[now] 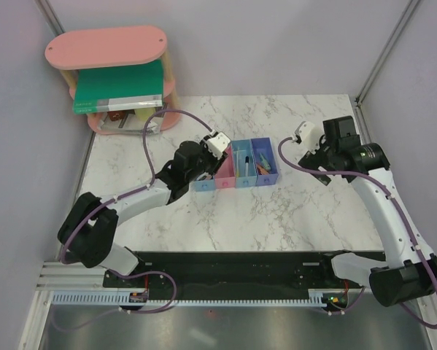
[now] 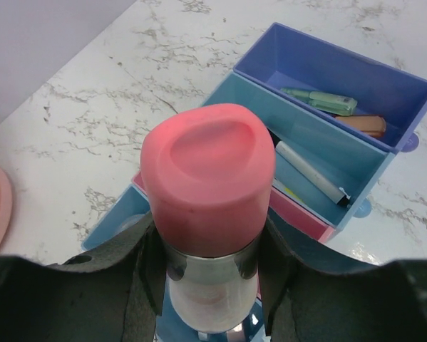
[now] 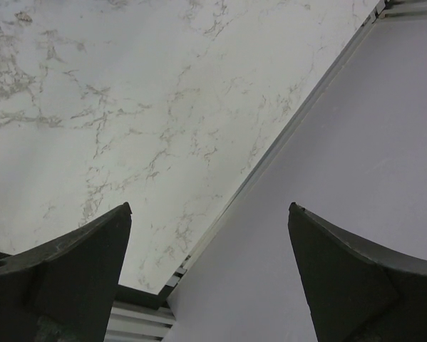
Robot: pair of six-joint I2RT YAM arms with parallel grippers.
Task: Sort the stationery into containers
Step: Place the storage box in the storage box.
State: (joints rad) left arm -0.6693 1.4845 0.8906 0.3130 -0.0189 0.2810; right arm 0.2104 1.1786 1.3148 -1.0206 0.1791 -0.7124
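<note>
The left end effector (image 2: 209, 260) grips the pink-capped tube (image 2: 207, 167) between its fingers, over the left end of the row of bins (image 2: 302, 122) — the right end effector (image 3: 209, 208) hangs released above the table (image 3: 92, 107).

The bench (image 1: 291, 219) is white marble, grey-veined. The bins (image 1: 236, 166) run light blue, pink, light blue, darker blue. The tube (image 2: 207, 178) has a pink cap and a silvery body. The marker (image 2: 309, 173) is white, black-tipped. A pale green piece (image 2: 321, 101) lies by an orange piece (image 2: 364, 125). At the far left corner the shelf (image 1: 105, 45) is pink and the book (image 1: 120, 82) green.
</note>
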